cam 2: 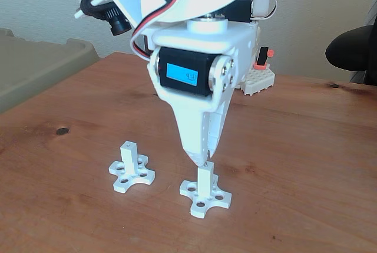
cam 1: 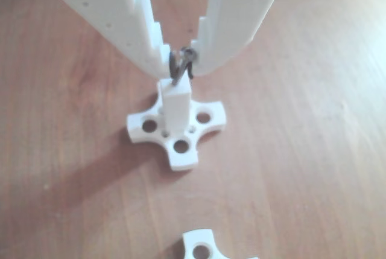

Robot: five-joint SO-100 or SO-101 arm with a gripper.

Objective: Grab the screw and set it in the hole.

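step in hand: placing. the gripper (cam 1: 183, 60) pinches the screw (cam 1: 179, 73) between its white fingertips, and the screw hangs tilted with its lower end at the top of the white post (cam 1: 177, 108).
claw: pressed together on the screw; in the fixed view the gripper (cam 2: 202, 161) tapers down to a point right over the post (cam 2: 204, 177).
screw: at the fingertips, above the post's end face; i judge it at the mouth of the hole or just beside it, not seated.
hole: the hole itself is hidden by the screw tip and blur in both views, so i cannot tell whether the tip has entered.
next move: it likely calls for straightening the screw towards upright, centring the tip on the end face, lowering gently, and only then spreading the fingers.
risk: released while tilted, the screw may topple off the post onto the table (cam 2: 306, 147).
left of the arm, fixed view: a second post on a cross base (cam 2: 131, 170), well apart, its top hole bare; a dark knot in the wood (cam 2: 62, 130) nearer the table's left edge.
under the gripper: the cross-shaped base (cam 2: 204, 196), near the table's front edge.
far edge, right: a white studded block with a red part (cam 2: 259, 76) behind the arm; nothing stands in the way of the descent.
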